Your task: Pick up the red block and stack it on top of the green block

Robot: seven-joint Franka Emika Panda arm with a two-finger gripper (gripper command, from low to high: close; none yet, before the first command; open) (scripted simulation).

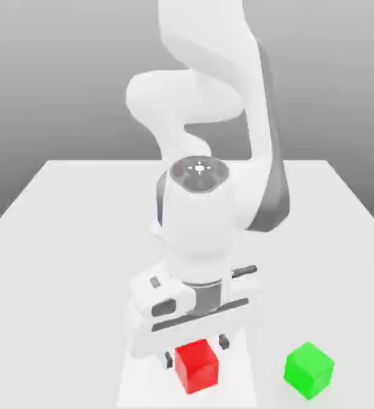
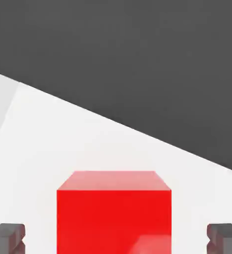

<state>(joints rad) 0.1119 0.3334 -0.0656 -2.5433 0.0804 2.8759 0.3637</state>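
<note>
The fingers point(image 1: 224, 342) are spread apart, one on each side of the red block point(image 1: 196, 366), with a gap showing on both sides in the hand view. The block sits on the table point(image 1: 70, 264), and the green block point(image 1: 308, 370) lies toward the exterior view's right.

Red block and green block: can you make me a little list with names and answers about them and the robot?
red block: at the end effector, with a fingertip on either side and gaps between
green block: on the table, off toward the exterior view's right, nothing on top
end effector: open, low down around the red block
table: pale, holding up the green block
touching blocks: no, they are apart
stacked: not yet
</note>
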